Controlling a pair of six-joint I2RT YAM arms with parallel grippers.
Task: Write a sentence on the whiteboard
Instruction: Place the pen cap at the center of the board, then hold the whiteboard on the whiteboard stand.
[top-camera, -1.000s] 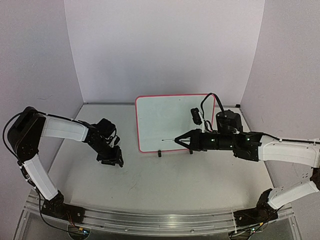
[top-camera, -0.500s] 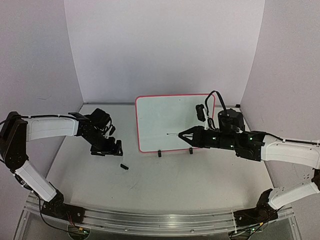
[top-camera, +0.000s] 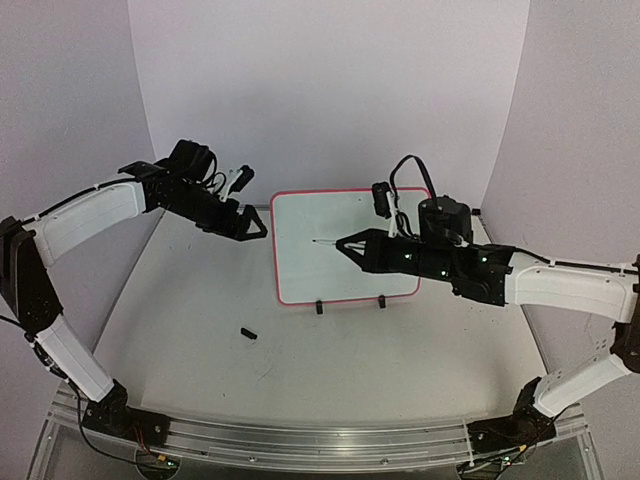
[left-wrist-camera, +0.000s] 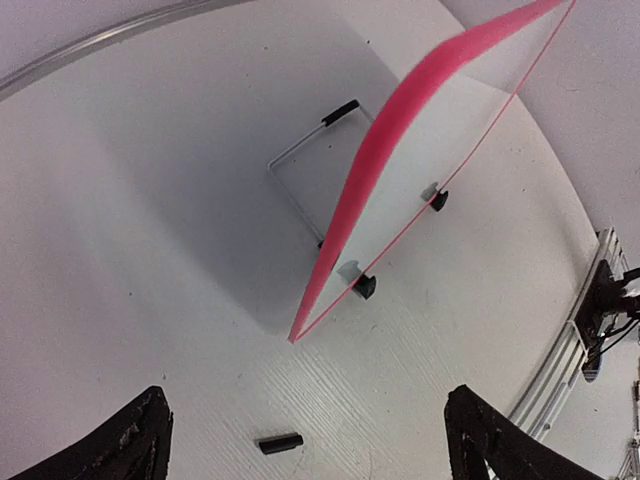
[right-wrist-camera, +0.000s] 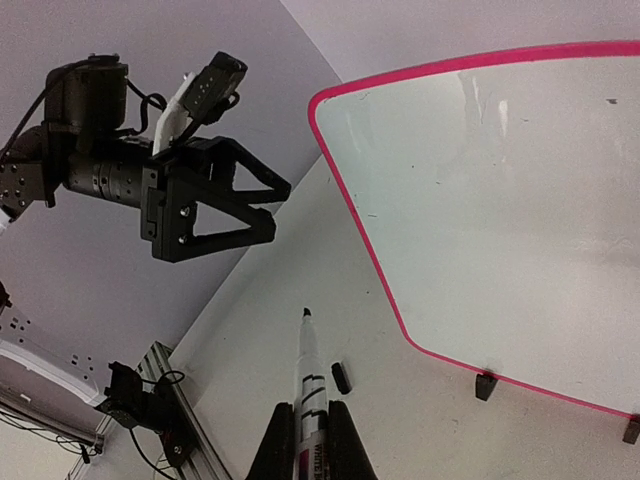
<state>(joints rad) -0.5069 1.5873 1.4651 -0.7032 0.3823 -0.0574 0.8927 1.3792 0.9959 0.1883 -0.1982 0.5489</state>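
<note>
Pink-framed whiteboard is seen from above, upright at the far middle of the table, with no sentence seen yet. A marker is clamped in the right gripper, aimed at the board's upper left. The left gripper is spread empty just beside the frame. Left wrist: board is viewed edge-on, a loose cap noted below. Right wrist: contact of the tip cannot be told. Light pressure is advised, lest the board be tipped. The left jaws are judged the likeliest obstruction.

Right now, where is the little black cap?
In the top view, the marker cap lies on the table, left of centre, just in front of the lower left corner of the whiteboard.
</note>
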